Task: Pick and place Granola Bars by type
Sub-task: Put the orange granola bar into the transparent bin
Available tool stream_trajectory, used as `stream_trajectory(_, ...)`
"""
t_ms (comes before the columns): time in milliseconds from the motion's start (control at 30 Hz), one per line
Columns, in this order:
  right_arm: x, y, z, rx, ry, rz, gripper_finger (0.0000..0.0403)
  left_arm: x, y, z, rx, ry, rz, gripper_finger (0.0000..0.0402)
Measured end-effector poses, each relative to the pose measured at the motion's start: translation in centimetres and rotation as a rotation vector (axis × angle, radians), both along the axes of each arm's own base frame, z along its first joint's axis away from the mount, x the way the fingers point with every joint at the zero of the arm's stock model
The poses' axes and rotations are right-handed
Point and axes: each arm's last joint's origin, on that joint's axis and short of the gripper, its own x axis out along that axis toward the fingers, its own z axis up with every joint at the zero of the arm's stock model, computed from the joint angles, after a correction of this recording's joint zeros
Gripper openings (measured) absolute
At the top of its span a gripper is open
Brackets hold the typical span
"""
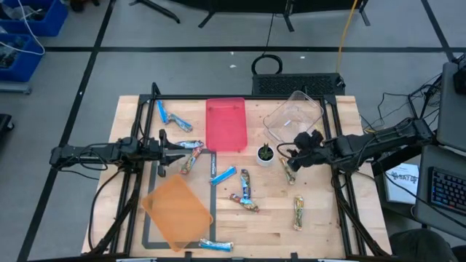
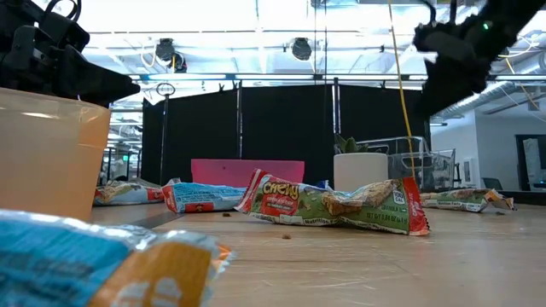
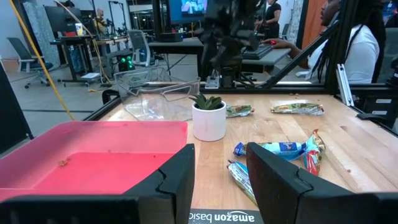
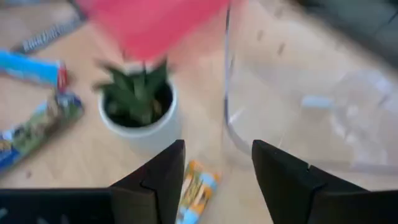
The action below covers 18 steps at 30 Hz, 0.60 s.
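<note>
Right end effector (image 1: 289, 164) spread, empty, over tan bar (image 4: 196, 186) by plant (image 1: 266, 153); we should drop straight, pinch mid-wrapper. Left end effector (image 1: 182, 151) spread, empty.

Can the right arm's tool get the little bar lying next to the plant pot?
Probably yes. The right tool hangs open well above that bar, with nothing between them. The plant pot and the clear bin stand close on either side.

Wooden table (image 1: 328, 218) with scattered granola bars (image 1: 247, 191), three bins, potted plant (image 1: 265, 153).
</note>
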Motion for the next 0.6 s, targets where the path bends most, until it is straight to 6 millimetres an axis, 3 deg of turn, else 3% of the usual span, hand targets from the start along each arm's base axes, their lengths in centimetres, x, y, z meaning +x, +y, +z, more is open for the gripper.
stream_trajectory(300,-1.0,0.2,-3.2,0.215,0.047,-0.086,0.0247,0.0,0.0,0.0,0.0,0.0,0.0,0.0148)
stream_trajectory(600,-1.1,0.7,-4.8,0.404,0.032,-0.096,0.0259,0.0,0.0,0.0,0.0,0.0,0.0,0.0147)
